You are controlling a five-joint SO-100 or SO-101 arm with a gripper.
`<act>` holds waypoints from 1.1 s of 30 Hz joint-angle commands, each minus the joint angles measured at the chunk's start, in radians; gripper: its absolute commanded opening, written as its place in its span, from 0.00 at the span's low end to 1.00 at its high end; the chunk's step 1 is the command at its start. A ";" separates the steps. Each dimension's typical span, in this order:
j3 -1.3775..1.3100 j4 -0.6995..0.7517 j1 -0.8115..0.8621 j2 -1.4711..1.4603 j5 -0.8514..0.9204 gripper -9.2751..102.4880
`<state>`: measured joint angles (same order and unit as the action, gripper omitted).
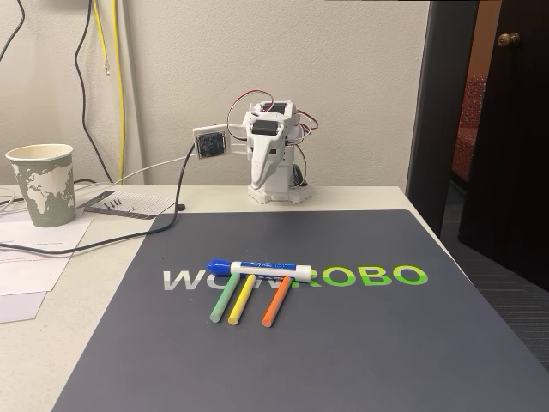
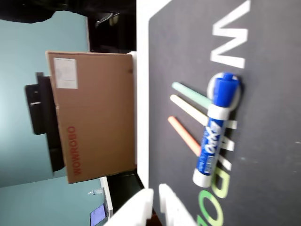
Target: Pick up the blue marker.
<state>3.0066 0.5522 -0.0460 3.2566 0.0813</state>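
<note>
A dark grey mat printed with white and green lettering is covering most of a pale tabletop in the fixed view. Loose sheets of paper are lying at the table's left side, with a paper cup bearing a world-map print standing on them and black cables trailing past. A beige wall is rising behind, yellow and black cords are hanging down it at the left, and a dark door with a round knob is standing at the right. The white arm is sitting folded at the table's far edge, beyond the mat. In the wrist view, which is lying on its side, a brown cardboard box with red lettering is standing beyond the table edge against a teal wall.

The blue marker is lying on the mat across the printed lettering, its blue cap pointing left in the fixed view. Just in front of it, a green stick, a yellow stick and an orange stick are fanning out side by side, their far ends close against the marker.

The gripper is showing at the bottom edge of the wrist view, its two white fingers sitting close together with only a thin gap between them, holding nothing and well apart from the marker.
</note>
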 commanded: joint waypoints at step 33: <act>-1.694 0.782 -0.057 -1.775 0.235 0.08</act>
<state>1.3622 1.3560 -0.1166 1.4926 0.3160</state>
